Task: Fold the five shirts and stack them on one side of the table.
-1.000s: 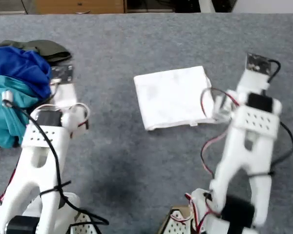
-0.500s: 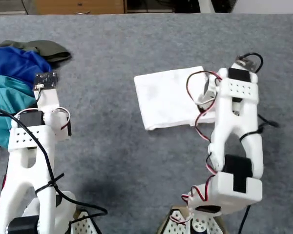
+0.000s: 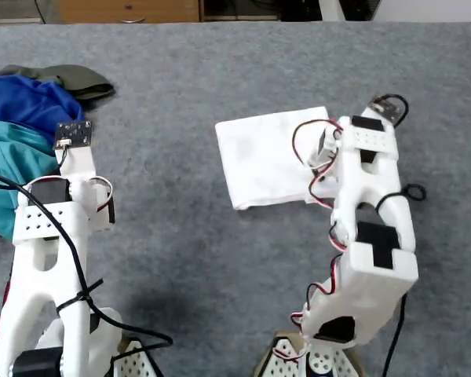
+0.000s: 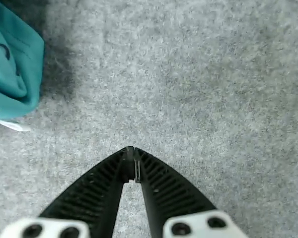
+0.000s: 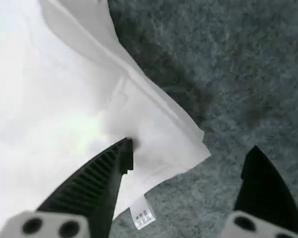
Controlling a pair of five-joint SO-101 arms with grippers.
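Key relation: the near right corner of the folded white shirt (image 5: 49, 99) sits between the fingers of the right gripper (image 5: 189, 148). One finger is over the cloth and the other is over bare carpet past the edge.
Right gripper: its jaws are spread wide and hold nothing. We cannot tell whether the finger over the cloth touches it.
Nearer arm: the right one. From above it lies over the shirt's right edge, and the left arm is well apart from it.
Long axis: the folded rectangle runs across the table (image 3: 180, 78), a little wider than deep and slightly skewed.
Shirt's place: middle of the table, toward the right side.
Shirt's look: plain white, flat and neatly squared. Layered folds show at the corner, and a small label tag (image 5: 141, 215) pokes out of the near edge.
Left gripper (image 4: 130, 158): its fingertips are pressed together and empty, above bare carpet just beside the teal shirt (image 4: 12, 69).
Unfolded pile: the teal shirt, a blue shirt (image 3: 23, 102) and an olive shirt (image 3: 71, 78) are heaped at the table's left edge.
Our judgement: the white shirt looks finished, so the next move is probably a pinch at this corner to shift it to the stacking side.
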